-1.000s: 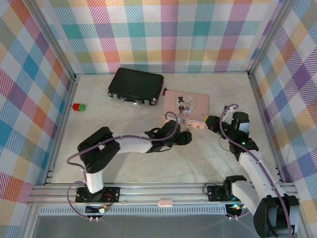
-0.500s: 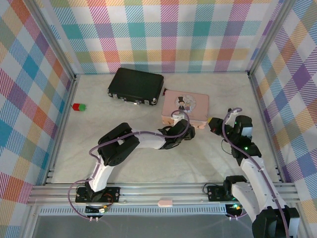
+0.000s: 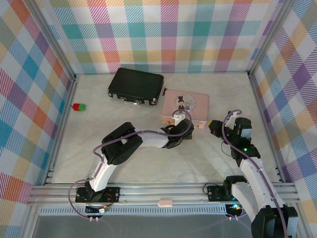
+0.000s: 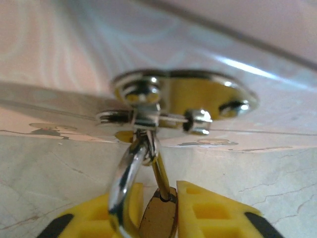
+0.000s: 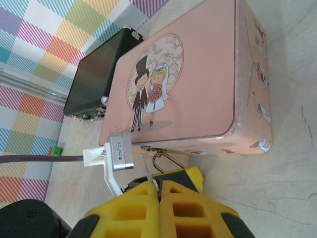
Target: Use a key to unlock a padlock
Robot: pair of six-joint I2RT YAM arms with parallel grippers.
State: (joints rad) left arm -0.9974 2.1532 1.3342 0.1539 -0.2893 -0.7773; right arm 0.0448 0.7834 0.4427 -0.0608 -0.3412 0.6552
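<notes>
evidently the left tool [image 4: 159, 191] was clamped on the padlock [image 4: 159, 218] to steady it: its yellow fingers [image 4: 208, 210] sat on either side of the brass body, gripping it narrow. the thin silvery shackle [image 4: 121, 183] rose from the body and looped through the ring of the clasp [image 4: 198, 96] on the front of the pink box [image 5: 198, 74], so the lock hung at the box's front edge, low over the tabletop [image 3: 148, 163]. held that way it could not swing when something was pushed into it. the right tool [image 5: 158, 186] waited just beside, off to the right of the box's front corner in the overhead view, its pads pressed together. a fine grey sliver poked out from between them toward the shackle; i took it for the key [image 5: 148, 173], pinched by its head so the blade stayed free. the keyhole itself was hidden, so whether the blade lined up with it could not be told. next the key had to find that slot, which called for a small, careful approach. a black case [image 5: 94, 79] lay to the left of the box, well out of the way.
</notes>
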